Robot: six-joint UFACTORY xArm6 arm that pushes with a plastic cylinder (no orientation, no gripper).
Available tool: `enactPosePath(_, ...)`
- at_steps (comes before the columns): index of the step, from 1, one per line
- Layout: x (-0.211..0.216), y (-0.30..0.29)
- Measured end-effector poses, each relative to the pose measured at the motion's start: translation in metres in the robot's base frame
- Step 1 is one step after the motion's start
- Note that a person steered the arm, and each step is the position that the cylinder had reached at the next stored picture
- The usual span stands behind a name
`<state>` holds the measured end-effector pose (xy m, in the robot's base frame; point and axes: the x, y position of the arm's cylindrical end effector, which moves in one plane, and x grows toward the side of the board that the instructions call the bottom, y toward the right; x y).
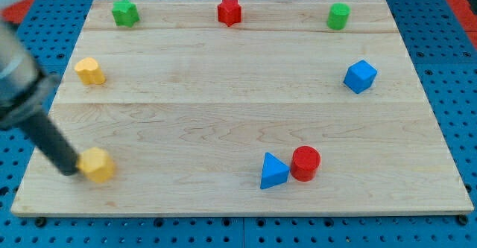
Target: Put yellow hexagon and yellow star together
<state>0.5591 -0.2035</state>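
Observation:
A yellow hexagon [98,164] lies near the board's lower left corner. A yellow star [89,71] lies at the left edge, well above the hexagon towards the view's top. The dark rod comes in slanting from the view's upper left. My tip [72,170] rests right against the hexagon's left side. The two yellow blocks are far apart.
The wooden board [238,114] also carries a green star [125,13], a red star [229,11] and a green cylinder [338,16] along the top. A blue cube [360,76] sits at the right. A blue triangle [273,171] touches a red cylinder [305,163] at the bottom.

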Motion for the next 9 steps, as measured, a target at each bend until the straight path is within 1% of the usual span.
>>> enactPosePath(1, -0.003, 0.087)
enactPosePath(2, -0.003, 0.155)
enactPosePath(3, -0.003, 0.164)
enactPosePath(4, -0.018, 0.121)
enactPosePath(5, -0.081, 0.093)
enactPosePath(6, -0.174, 0.107)
enactPosePath(7, -0.243, 0.062)
enactPosePath(8, -0.255, -0.036)
enactPosePath(9, -0.226, -0.069)
